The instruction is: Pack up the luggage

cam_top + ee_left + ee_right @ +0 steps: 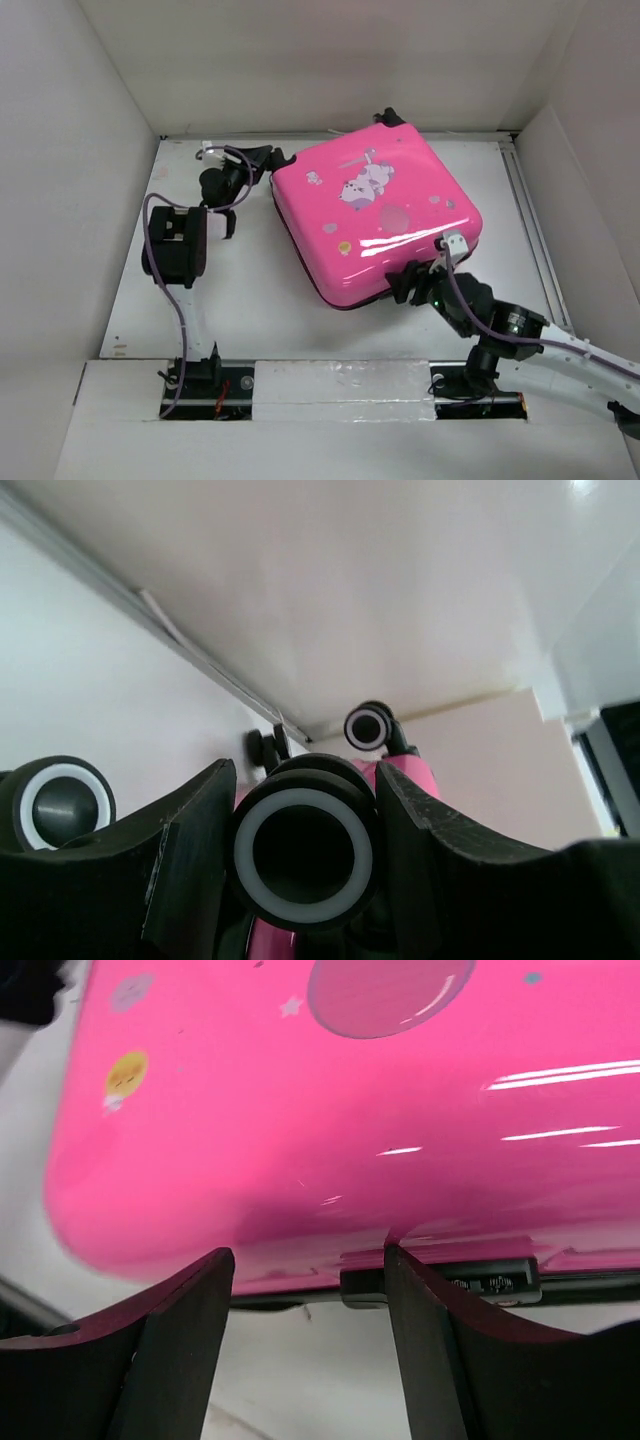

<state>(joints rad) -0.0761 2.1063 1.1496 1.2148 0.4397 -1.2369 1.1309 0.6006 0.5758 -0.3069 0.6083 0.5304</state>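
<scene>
The luggage (pixel 375 215) is a hot-pink hard-shell suitcase lying flat and closed on the white table, with the cartoon lid facing up. My left gripper (pixel 268 160) is at its far left corner, shut on one black-and-white wheel (pixel 303 855), which fills the gap between the fingers (pixel 305 770). Other wheels (pixel 368 727) show beyond it. My right gripper (pixel 412 280) is open at the suitcase's near edge. In the right wrist view its fingers (pixel 308 1253) reach the pink shell (pixel 300 1110) and hold nothing. The right finger stands before a black zipper lock (pixel 500 1280).
White walls enclose the table on the left, back and right. A metal rail (pixel 530 220) runs along the right side. A small white part (pixel 212 152) sits at the back left by the left arm. Bare table (pixel 250 300) lies between the suitcase and the arm bases.
</scene>
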